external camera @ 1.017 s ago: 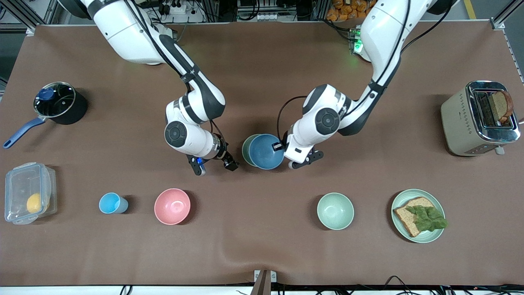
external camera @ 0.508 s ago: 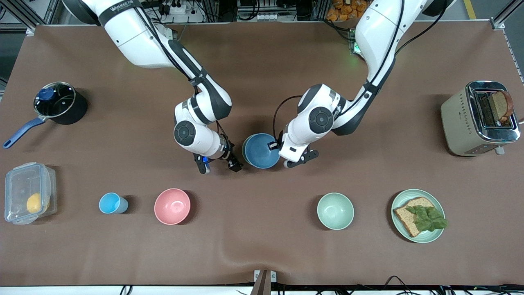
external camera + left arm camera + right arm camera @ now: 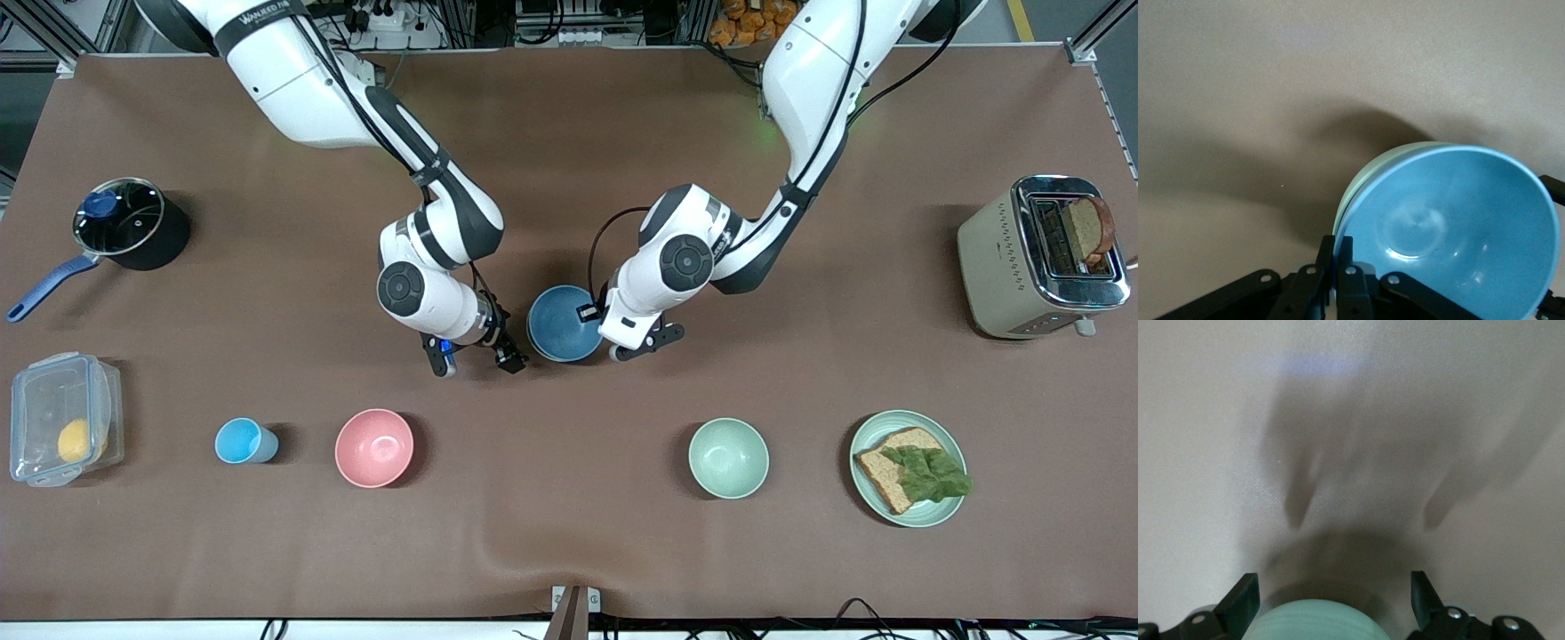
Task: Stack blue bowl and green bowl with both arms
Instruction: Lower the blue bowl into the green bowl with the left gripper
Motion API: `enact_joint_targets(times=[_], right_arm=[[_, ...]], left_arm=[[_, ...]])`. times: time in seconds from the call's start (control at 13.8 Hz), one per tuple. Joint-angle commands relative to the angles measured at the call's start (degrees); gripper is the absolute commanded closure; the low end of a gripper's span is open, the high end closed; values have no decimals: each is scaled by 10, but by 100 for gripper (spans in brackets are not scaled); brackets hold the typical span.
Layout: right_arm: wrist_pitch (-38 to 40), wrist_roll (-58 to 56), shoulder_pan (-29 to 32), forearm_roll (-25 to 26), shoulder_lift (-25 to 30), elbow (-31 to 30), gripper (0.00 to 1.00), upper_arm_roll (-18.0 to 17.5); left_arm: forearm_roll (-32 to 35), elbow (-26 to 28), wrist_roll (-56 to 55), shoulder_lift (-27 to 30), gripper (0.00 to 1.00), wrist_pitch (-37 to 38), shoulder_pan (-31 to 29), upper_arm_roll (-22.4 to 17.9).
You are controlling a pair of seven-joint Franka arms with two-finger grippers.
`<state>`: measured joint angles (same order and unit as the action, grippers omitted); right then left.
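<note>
A: The left gripper (image 3: 594, 314) pinches the rim of the round matte blue plastic bowl (image 3: 560, 323), which sits in the sage green bowl (image 3: 1368, 177) mid-table. Risk?

B: If that pinch drags on release, the stack tips. The right gripper (image 3: 476, 351) hangs beside it, fingers spread, holding nothing.

A: Orientation?

B: Both bowls open upward; being round, they have no long axis.

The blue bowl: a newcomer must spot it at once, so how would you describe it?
Look mid-table, between the two arms. The blue bowl sits nested in the green bowl, its rim pinched by the left pincer. It is medium blue; the other bowls are pink and mint.
</note>
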<state>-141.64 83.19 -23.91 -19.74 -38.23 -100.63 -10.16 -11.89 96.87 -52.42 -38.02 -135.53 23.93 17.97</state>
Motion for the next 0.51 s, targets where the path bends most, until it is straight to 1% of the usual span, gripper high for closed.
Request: enact_joint_targets(times=[0.0,0.07,0.15,0.44], right_arm=[[-6,10,1,-13,-2,2,0,-4],[-8,14,1,-13,-3,2,0,-4],[-9,18,0,-13,-4,3,0,-4],[-14,19,-1,-13,-6,3,0,-4]], left_arm=[[3,-12,-14,-6,34,-2,9,-6],[5,-12,-13,-6,0,-2,10,-7],[15,-12,-13,-3,0,-2,12,-7],[20,-12,-14,15,0,2,9,-7]])
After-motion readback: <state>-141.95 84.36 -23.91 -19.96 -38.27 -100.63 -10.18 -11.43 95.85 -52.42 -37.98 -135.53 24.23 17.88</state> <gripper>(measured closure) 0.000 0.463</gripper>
